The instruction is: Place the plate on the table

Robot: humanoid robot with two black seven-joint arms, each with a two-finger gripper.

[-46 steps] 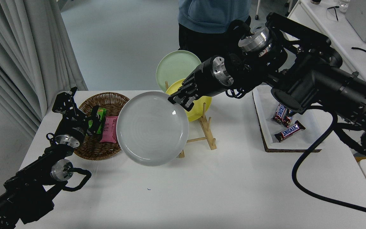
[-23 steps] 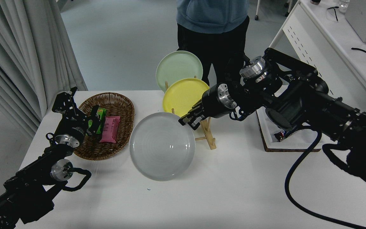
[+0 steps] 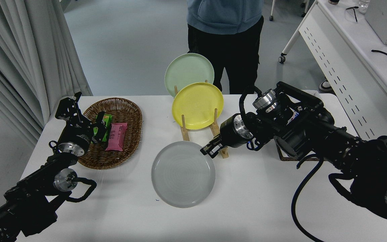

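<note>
The light-grey plate (image 3: 180, 176) is held low and nearly flat above the white table (image 3: 254, 205), in front of the wooden rack (image 3: 221, 149). My right gripper (image 3: 208, 151) comes in from the right and is shut on the plate's far right rim. I cannot tell whether the plate's whole underside rests on the table. My left arm is parked at the lower left, its gripper (image 3: 70, 109) beside the wicker basket.
A yellow plate (image 3: 197, 104) and a pale green plate (image 3: 187, 69) stand upright in the rack. The wicker basket (image 3: 128, 109) holds snack packs (image 3: 115, 136). A person (image 3: 225, 20) stands at the far side. A white perforated desk (image 3: 341, 77) is at the right.
My right gripper has carried the grey plate down and towards me, from tilted in the air in front of the rack to nearly flat above the table.
</note>
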